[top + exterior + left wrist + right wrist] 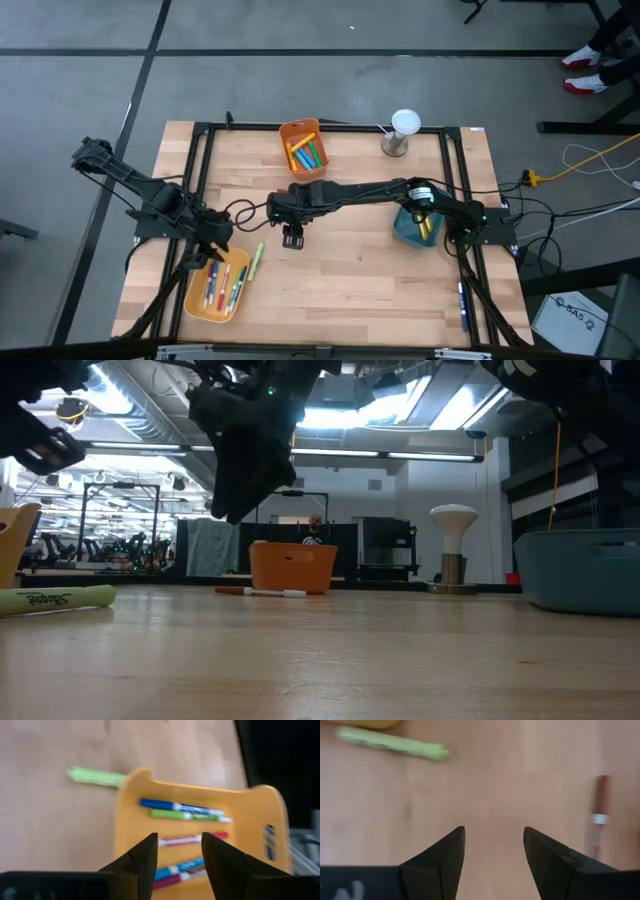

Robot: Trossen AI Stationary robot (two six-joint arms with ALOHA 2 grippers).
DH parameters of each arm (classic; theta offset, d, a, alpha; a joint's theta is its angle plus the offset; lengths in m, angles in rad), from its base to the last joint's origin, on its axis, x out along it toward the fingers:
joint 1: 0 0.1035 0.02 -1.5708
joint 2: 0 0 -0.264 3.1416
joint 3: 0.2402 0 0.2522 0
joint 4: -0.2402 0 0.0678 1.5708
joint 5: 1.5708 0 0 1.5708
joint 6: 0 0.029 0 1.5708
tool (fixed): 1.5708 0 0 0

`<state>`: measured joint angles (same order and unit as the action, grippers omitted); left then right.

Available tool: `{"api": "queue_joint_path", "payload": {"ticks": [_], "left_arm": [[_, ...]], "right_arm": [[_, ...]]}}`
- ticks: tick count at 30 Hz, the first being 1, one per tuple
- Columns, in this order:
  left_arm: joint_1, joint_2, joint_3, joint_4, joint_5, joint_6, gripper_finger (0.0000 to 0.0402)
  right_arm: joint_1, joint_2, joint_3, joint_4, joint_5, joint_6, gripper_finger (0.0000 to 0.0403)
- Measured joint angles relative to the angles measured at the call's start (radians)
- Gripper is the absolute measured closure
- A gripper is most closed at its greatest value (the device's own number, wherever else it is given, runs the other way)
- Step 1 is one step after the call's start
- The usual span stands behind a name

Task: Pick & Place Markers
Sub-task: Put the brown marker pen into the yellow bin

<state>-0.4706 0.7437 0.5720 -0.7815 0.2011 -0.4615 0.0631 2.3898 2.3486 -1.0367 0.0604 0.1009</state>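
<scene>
Left arm bent low at table's left-front, left gripper [214,252] pointed down, fingers parted, right arm stretched across centre, right gripper [292,240] fingers parted, empty.

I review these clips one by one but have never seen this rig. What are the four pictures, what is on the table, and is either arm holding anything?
Two dark robot arms work at a wooden table. One picture looks straight down, one looks level across the tabletop, and two come from cameras on the arms' wrists.

On the table stand a yellow bin, an orange bin and a blue bin, all with markers inside. A green marker lies loose beside the yellow bin.

The left gripper hangs open over the yellow bin. The right gripper hangs open over bare wood at mid-table. Neither holds anything.
</scene>
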Motion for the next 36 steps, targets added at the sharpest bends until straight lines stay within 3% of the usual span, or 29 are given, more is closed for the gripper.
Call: {"api": "queue_joint_path", "payload": {"ticks": [6, 12, 17, 25, 36], "left_arm": [[0.0, 0.0, 0.0, 0.0, -0.129, 0.005, 0.0258], [0.0, -0.001, 0.0, 0.045, -0.249, -0.008, 0.0258], [0.003, -0.039, 0.0, 0.117, -0.266, 0.045, 0.0258], [0.003, -0.129, 0.0, 0.158, -0.383, 0.079, 0.0258], [0.002, -0.164, 0.0, 0.2, -0.474, 0.083, 0.0259]], "right_arm": [[-0.008, -0.001, -0.013, 0.008, 0.132, 0.022, 0.0202], [-0.049, -0.002, -0.123, 0.025, 0.096, 0.036, 0.0202], [-0.091, -0.001, -0.208, 0.069, 0.05, 0.027, 0.0202], [-0.155, -0.002, -0.214, 0.154, 0.127, -0.015, 0.0202], [-0.232, -0.002, -0.214, 0.189, -0.004, -0.034, 0.0202]]}}
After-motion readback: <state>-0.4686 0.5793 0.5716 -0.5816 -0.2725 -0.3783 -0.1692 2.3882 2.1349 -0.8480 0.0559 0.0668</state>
